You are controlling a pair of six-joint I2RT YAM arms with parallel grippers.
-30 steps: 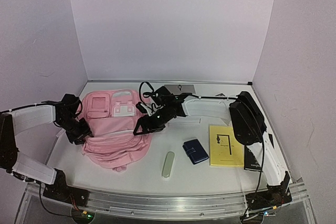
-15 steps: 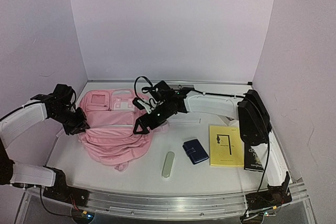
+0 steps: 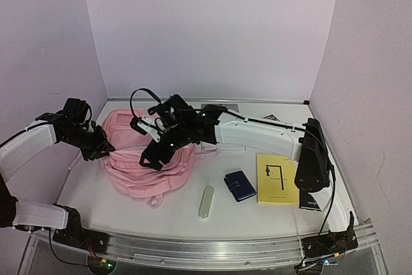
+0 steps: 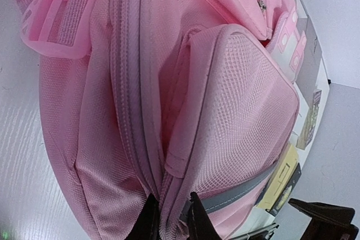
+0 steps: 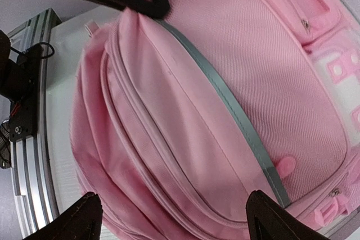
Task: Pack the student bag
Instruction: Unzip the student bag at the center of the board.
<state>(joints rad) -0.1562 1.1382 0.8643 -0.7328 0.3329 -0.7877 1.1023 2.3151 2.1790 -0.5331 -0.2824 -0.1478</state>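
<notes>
On the left half of the counter (image 3: 270, 214), the student bag (image 3: 129, 175) lies slumped in a pink heap. The left tool (image 3: 104, 151) is pinched tight on a fold of fabric at the bag's left edge. The right tool (image 3: 154, 156) hangs over the bag's middle, fingers spread wide, gripping nothing.
</notes>
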